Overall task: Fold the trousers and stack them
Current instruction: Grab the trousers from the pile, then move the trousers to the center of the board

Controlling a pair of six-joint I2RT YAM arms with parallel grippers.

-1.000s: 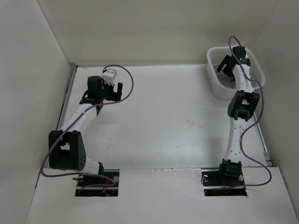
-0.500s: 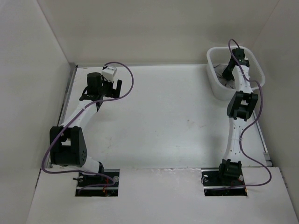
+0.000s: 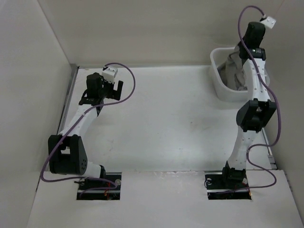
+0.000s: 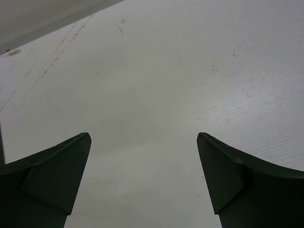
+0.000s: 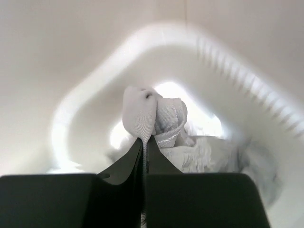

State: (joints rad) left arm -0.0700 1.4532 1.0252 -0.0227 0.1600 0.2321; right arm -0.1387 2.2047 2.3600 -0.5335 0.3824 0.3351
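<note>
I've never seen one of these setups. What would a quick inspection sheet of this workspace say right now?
Surface: white table, faint scuffs and specks, nothing lying on its open middle.
Job's things: grey trousers, one bunch held up, the rest bundled in the white tub at the far right corner; not folded yet.
Clutter: nothing seen.
Grippers: left gripper open, holding nothing, over bare table; right gripper shut on the trousers, above the tub.
Cables: purple cables loop loosely along both arms; no snag seen.
Surroundings: plain pale walls on three sides.
</note>
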